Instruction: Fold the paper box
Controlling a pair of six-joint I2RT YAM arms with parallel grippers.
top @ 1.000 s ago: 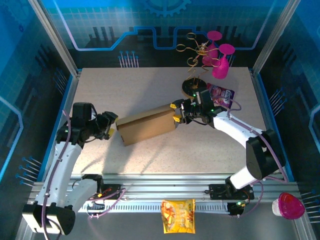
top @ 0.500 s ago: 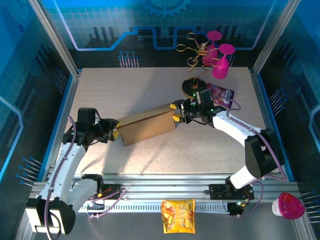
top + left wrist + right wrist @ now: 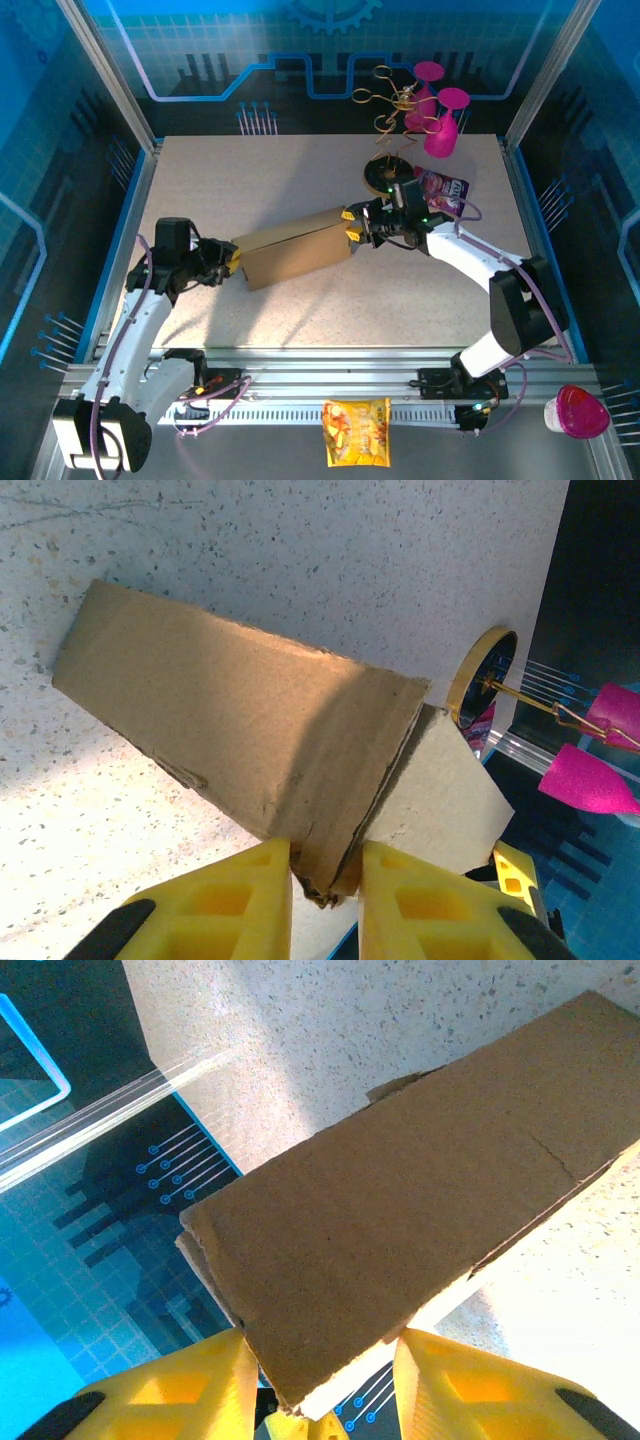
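— What does the left gripper point(image 3: 327, 885) have between its yellow fingers point(image 3: 235, 900)?

— The near corner of the paper box point(image 3: 230, 730). The cardboard fills the narrow gap and meets both fingers.

— How does the box lie?

— Slanting away to the upper left over the speckled tabletop point(image 3: 330, 570). Half is in shadow and the near left part is sunlit. A paler flap point(image 3: 440, 800) sticks out on its right side.

— Anything past it?

— At the table's far edge there is a gold ring point(image 3: 458, 678). A thin gold wire point(image 3: 530, 702) runs from it to two pink cone shapes point(image 3: 585, 785) against the dark blue backdrop.
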